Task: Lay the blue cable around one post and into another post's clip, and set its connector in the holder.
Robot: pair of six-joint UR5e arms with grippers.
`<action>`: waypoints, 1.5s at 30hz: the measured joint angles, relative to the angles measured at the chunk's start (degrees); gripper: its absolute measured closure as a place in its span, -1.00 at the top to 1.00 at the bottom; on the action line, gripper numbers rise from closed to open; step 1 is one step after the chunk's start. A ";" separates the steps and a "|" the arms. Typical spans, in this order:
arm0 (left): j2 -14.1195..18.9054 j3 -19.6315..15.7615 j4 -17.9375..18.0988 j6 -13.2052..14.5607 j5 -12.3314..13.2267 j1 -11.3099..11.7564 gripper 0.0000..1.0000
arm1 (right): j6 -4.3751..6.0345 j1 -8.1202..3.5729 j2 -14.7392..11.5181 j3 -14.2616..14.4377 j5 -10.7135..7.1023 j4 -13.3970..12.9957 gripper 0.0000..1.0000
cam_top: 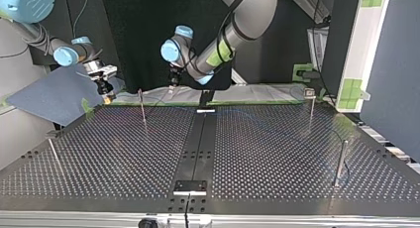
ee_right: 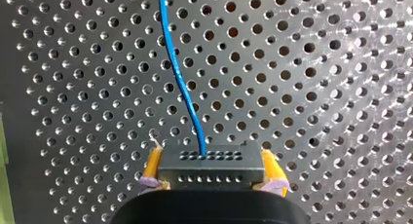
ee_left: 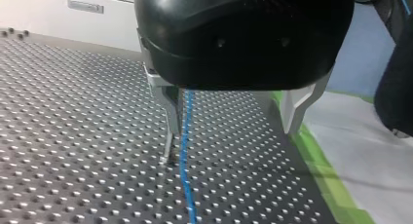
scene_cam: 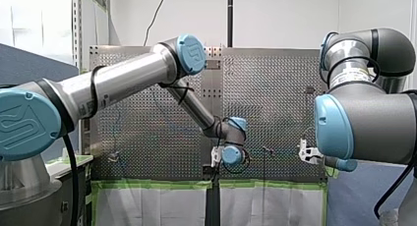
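In the right wrist view my right gripper (ee_right: 213, 172), with yellow pads (ee_right: 153, 168), is shut on a black connector (ee_right: 209, 163). The blue cable (ee_right: 182, 83) leaves the connector and runs ahead over the perforated table. In the left wrist view my left gripper (ee_left: 233, 134) hangs open just above the table. The blue cable (ee_left: 185, 151) passes between its metal fingers (ee_left: 170, 107), close beside one of them. In the top view my right gripper (cam_top: 102, 84) is at the far left edge and my left gripper (cam_top: 173, 82) is near the far middle.
Thin metal posts stand on the table (cam_top: 257, 153) in the top view: one at the far left (cam_top: 142, 109), one at the far right (cam_top: 311, 106), one at the near right (cam_top: 341, 161), one at the near left (cam_top: 54, 156). A small black block (cam_top: 189, 187) sits at the near middle. Green tape (ee_left: 321, 170) marks the edge.
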 joint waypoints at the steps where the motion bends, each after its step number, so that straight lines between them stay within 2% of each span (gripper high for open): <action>1: 0.40 -0.53 0.43 -0.04 0.04 -0.03 1.00 | 0.01 0.02 -0.01 0.00 0.03 0.06 -1.00; 8: 1.13 0.01 1.12 -0.35 1.49 -1.02 1.00 | 0.39 0.13 -0.02 0.00 0.10 0.16 -1.00; 14: 1.12 1.29 0.11 -1.09 4.17 -2.63 1.00 | 0.69 0.15 -0.01 -0.01 0.11 0.17 -1.00; 19: 1.12 1.66 -0.65 -1.19 4.91 -3.61 1.00 | 0.81 0.15 -0.01 0.00 0.11 0.17 -1.00; 29: 1.12 2.54 -0.88 -1.24 3.54 -4.37 1.00 | 1.53 0.23 0.00 0.00 -0.04 0.15 -1.00; 45: 1.12 2.55 -2.13 -1.76 0.49 -4.57 1.00 | 1.96 0.48 0.00 0.00 -0.15 -0.10 -1.00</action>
